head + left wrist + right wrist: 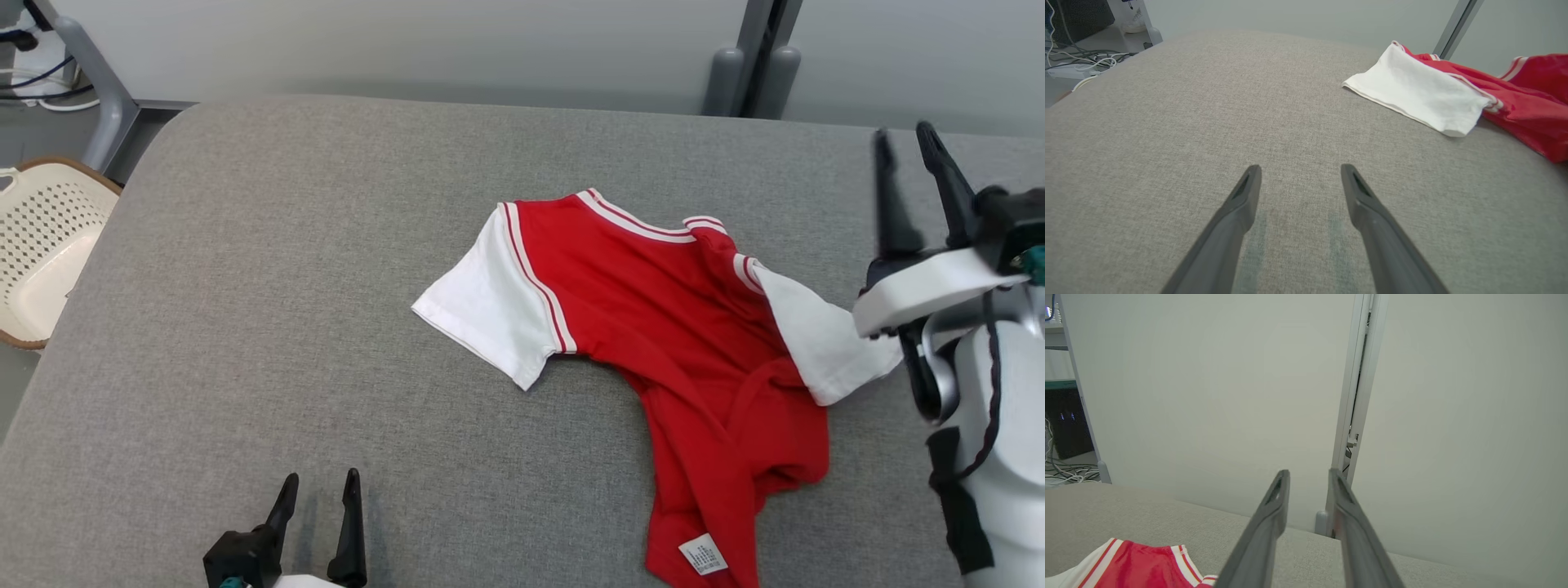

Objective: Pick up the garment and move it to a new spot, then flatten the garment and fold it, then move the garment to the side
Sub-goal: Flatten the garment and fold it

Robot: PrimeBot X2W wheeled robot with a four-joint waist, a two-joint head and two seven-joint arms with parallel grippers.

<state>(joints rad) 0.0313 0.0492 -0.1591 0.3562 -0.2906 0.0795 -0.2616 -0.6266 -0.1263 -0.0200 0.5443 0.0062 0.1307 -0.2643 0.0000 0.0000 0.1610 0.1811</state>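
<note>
- The garment, a red shirt with white sleeves, is lying crumpled on the grey padded table. Its collar is on the far side and its labelled hem is bunching toward the robot.
- The right gripper is hanging raised just off the garment's right sleeve. Its fingers are parted a little with nothing between them, pointing past the garment toward the wall.
- The left gripper is hovering low on the garment's near-left side, well apart from its left sleeve. Its fingers are spread wide and holding nothing.
- The garment's body is running from far collar to near hem, drifting slightly right, while the sleeves are stretching across it from left to right.
- Judging from this, the garment is waiting to be flattened. The right arm is sitting nearer, beside the rumpled right side. The left arm would be reaching forward and rightward to meet the garment's left sleeve or hem.
</note>
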